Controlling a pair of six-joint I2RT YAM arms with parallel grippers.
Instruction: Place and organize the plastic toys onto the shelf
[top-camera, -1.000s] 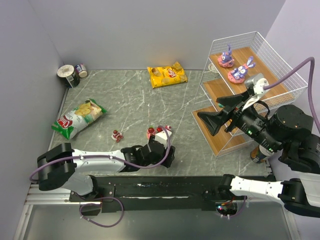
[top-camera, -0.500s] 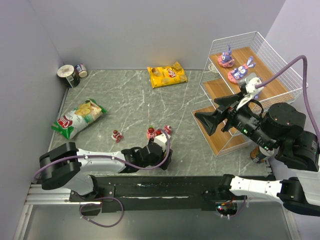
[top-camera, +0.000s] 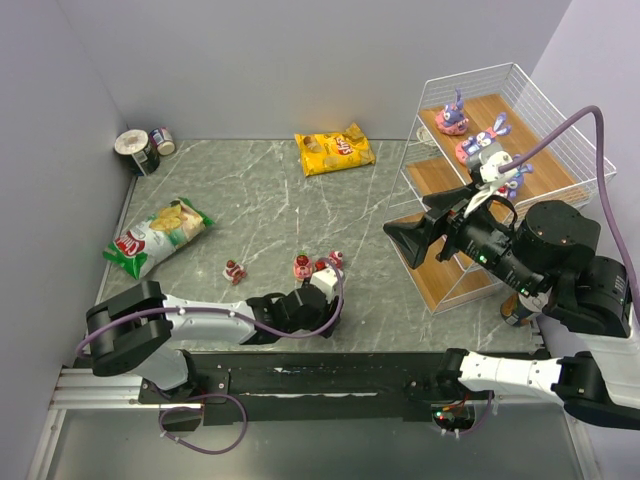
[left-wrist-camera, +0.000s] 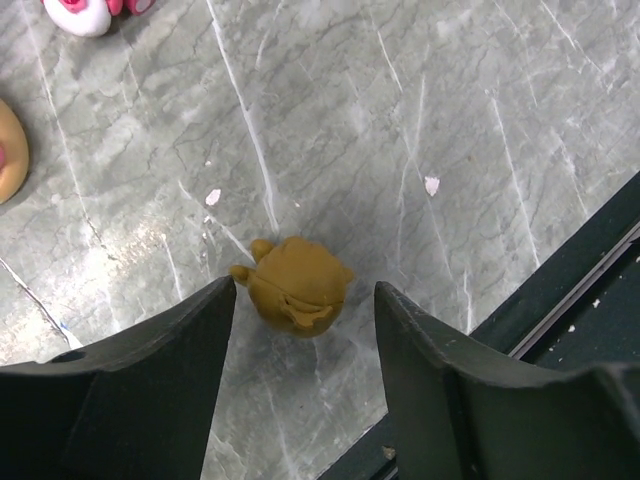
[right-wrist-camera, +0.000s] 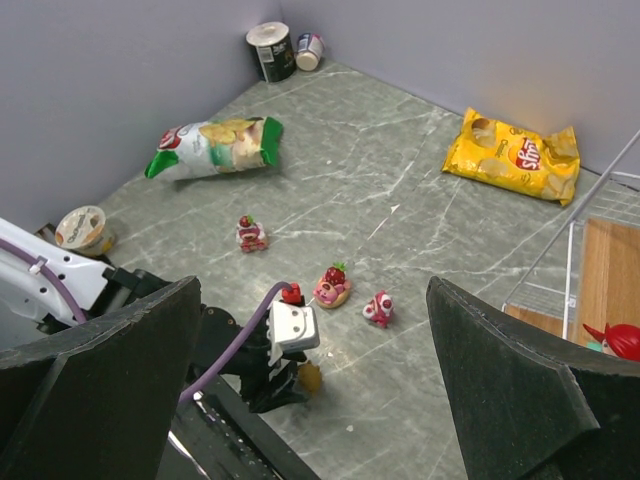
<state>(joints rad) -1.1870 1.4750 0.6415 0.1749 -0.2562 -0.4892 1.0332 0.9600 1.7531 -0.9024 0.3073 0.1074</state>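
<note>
A grey marbled bench (top-camera: 260, 200) is shown; a yellow snack bag (top-camera: 334, 152), green snack bag (top-camera: 158, 236), two cans (top-camera: 135, 150), small red toys (top-camera: 302, 265), an olive toy (left-wrist-camera: 297, 284) and a wire shelf (top-camera: 515, 112) are carried on it.

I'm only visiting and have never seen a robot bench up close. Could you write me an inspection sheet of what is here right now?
Surface: grey marbled table, with a few pale specks near the left arm.
Job's things: three purple bunnies on the top board of the shelf; three red-pink toys and an olive fruit piece on the table.
Clutter: yellow snack bag, green snack bag, two cans in the far left corner.
Grippers: left gripper open, astride the olive fruit piece, not yet gripping it; right gripper wide open, empty, in front of the shelf.
Cables: purple cables, one looping off each arm.
Surroundings: plain walls; nothing else seen.
</note>
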